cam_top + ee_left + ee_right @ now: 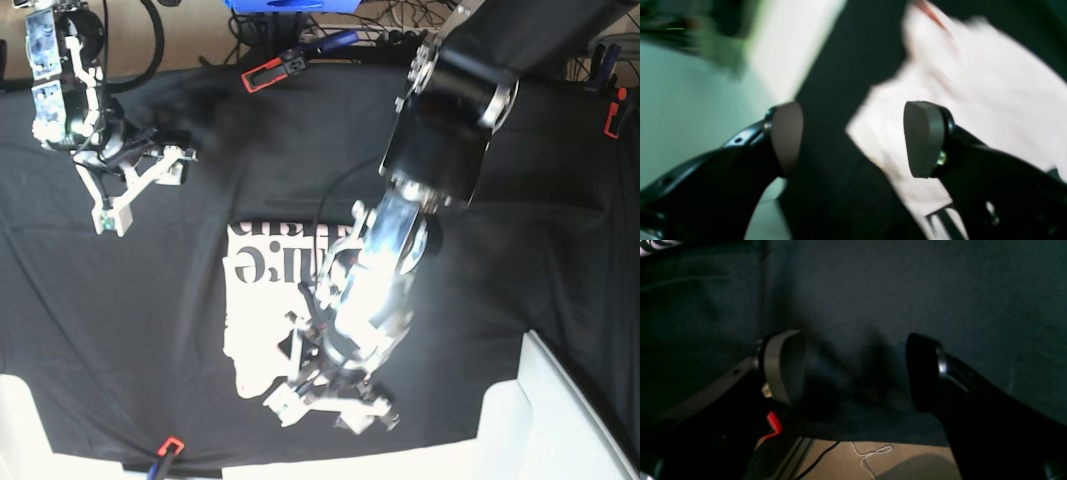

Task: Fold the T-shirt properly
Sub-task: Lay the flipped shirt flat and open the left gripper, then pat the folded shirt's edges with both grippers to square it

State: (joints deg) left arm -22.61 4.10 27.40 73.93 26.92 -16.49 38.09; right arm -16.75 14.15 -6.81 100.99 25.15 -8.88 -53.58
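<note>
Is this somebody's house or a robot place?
Probably a robot lab or workshop, not a home. Two robot arms stand over a table under black cloth held by clamps, with cables at the back. A pink T-shirt lies there for folding practice.

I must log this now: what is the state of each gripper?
Left gripper: open, empty, above the pale pink T-shirt.
Right gripper: open, empty.

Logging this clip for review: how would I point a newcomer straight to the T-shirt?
Start from the black table cloth that covers the whole table. Near its middle, partly under the left arm, lies the T-shirt, a pale pink bundle. Its big black letters along the far edge mark it out from everything else.
</note>
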